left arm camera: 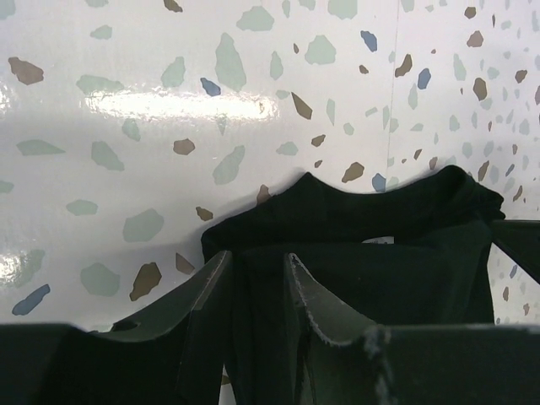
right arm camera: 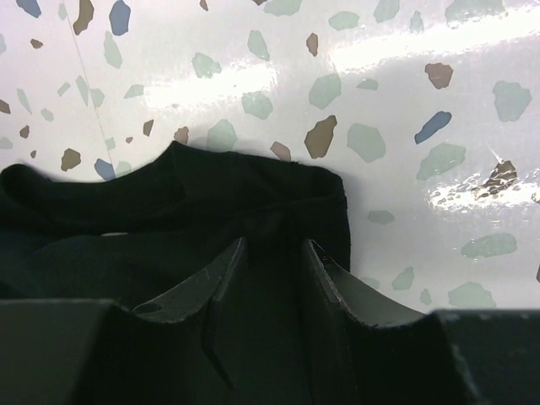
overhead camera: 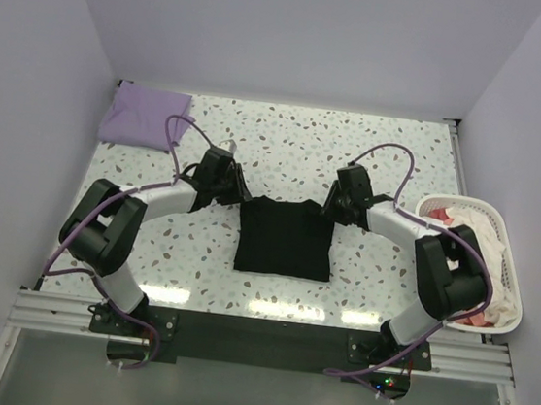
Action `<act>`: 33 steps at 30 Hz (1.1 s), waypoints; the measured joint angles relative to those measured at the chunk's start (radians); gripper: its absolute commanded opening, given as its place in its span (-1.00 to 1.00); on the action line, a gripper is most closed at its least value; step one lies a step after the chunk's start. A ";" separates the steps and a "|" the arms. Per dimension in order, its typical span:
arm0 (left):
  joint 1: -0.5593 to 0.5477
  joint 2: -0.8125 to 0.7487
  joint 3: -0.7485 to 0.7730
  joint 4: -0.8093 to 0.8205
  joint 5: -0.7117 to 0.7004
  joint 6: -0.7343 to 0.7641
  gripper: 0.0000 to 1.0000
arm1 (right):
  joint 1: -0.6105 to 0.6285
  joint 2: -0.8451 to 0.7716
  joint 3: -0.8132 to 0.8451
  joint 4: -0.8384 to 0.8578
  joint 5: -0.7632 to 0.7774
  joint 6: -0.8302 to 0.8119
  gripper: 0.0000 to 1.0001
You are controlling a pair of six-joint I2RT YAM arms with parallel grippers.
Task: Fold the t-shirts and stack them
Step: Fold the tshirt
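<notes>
At your left gripper, the fingers straddle the far left corner of the black t-shirt, with cloth filling the narrow gap. You cannot tell whether they pinch it. Your right gripper stands astride the far right corner, equally unclear. Speckled bench stretches beyond both grippers. The lavender t-shirt lies well beyond the left gripper, leftward. The white basket sits just right of the right arm.
</notes>
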 measured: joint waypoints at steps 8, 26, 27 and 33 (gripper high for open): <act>0.002 0.002 0.006 0.007 0.006 0.000 -0.58 | 0.000 0.000 0.000 0.026 0.001 0.026 -0.66; 0.019 -0.043 0.011 -0.002 0.019 0.000 -1.00 | -0.016 -0.155 0.000 -0.040 0.079 0.013 -1.00; 0.023 -0.043 0.015 -0.001 0.025 0.000 -1.00 | -0.025 -0.158 0.000 -0.039 0.078 0.011 -1.00; 0.041 -0.008 0.028 0.009 0.060 -0.001 -1.00 | -0.067 -0.097 0.002 -0.032 0.055 0.004 -1.00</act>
